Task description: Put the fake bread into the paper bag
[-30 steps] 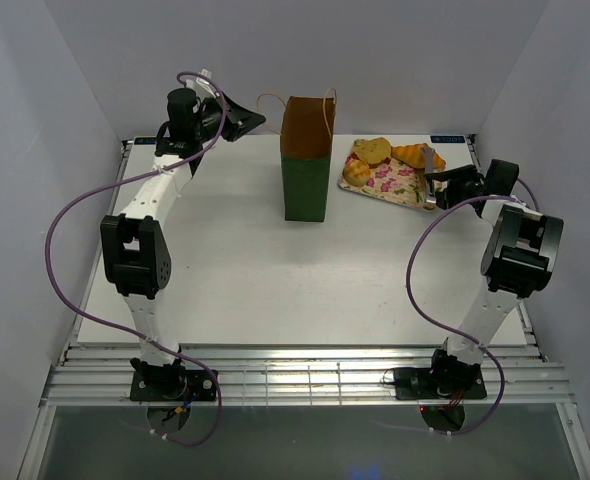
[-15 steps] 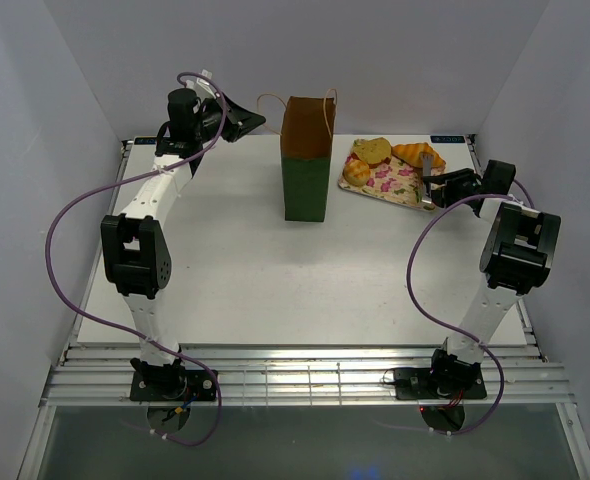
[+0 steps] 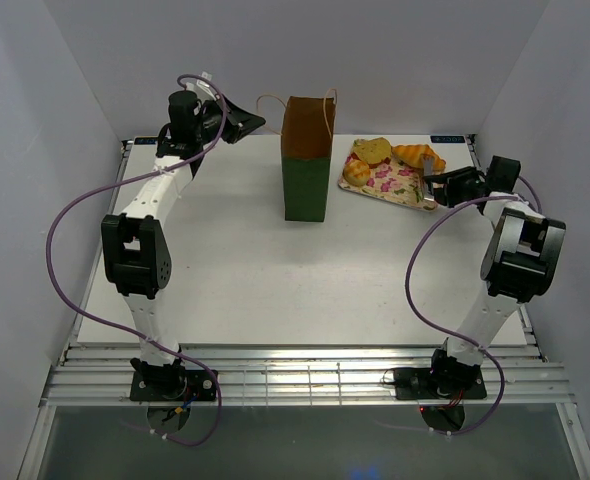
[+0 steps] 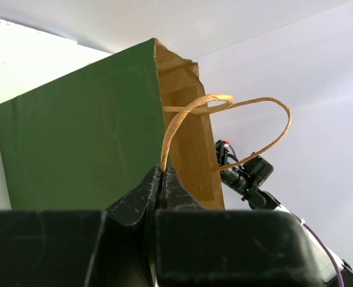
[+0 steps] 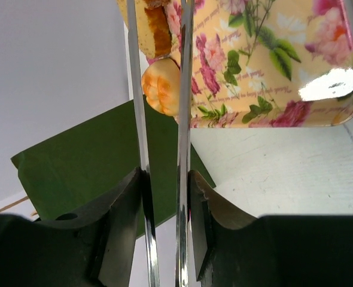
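The fake bread lies on a tray at the far right of the table. From above, three golden-brown pieces can be made out: a lumpy bun at the back, a longer orange-brown piece to its right, and a round bun at the tray's left end. Their surfaces look glossy and moulded. The tray is flat with rounded corners and a raised shiny rim, and is printed with pink flowers on pale yellow.

Just left of the tray, the paper bag stands upright at the far middle of the table. It is a tall box shape, matte dark green outside and brown kraft inside, with its mouth open upward.

The left gripper has its fingers pressed together on a thin twisted tan handle of the bag. The right gripper is clamped on a pair of slim metal tongs. Their two blades stand slightly apart and reach over the tray's edge, with the longer orange-brown piece between them.

White tabletop spreads wide from the bag toward the arm bases. Pale walls close in at the back and on both sides, and the tray sits near the table's right edge.
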`<control>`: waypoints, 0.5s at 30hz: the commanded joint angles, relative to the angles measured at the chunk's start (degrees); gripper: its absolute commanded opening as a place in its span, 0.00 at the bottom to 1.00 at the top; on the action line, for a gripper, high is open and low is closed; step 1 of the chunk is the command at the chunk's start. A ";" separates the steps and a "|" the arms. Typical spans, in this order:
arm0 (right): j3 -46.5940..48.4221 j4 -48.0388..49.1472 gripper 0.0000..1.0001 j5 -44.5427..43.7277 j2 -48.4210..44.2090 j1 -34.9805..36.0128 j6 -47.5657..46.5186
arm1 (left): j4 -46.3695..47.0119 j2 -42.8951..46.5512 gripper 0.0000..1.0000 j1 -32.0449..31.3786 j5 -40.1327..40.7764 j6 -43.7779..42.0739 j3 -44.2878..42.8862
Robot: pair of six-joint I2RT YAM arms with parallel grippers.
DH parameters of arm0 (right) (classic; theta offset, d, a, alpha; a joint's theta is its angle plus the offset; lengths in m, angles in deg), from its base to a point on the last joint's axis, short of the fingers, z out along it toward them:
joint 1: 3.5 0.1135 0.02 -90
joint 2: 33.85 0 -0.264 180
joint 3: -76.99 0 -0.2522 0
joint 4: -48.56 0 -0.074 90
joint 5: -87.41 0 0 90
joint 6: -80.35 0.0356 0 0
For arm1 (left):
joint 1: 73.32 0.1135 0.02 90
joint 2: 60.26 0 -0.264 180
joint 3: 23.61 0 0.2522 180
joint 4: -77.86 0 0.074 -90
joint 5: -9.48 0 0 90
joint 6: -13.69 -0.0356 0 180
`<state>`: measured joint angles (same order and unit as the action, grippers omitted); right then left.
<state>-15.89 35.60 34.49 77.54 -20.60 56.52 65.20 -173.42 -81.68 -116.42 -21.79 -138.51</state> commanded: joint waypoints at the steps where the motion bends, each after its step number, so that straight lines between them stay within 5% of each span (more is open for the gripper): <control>1: 2.13 -0.88 0.08 0.54 -4.43 0.14 -1.92 | 0.92 1.45 0.00 0.10 0.66 0.23 0.86; 15: 6.44 -10.55 0.08 7.38 -18.22 2.68 -1.23 | 3.73 2.86 0.00 0.19 0.83 2.43 5.07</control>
<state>-13.99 24.84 36.33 64.71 -19.53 54.66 67.06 -173.42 -81.68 -115.81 -20.24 -134.42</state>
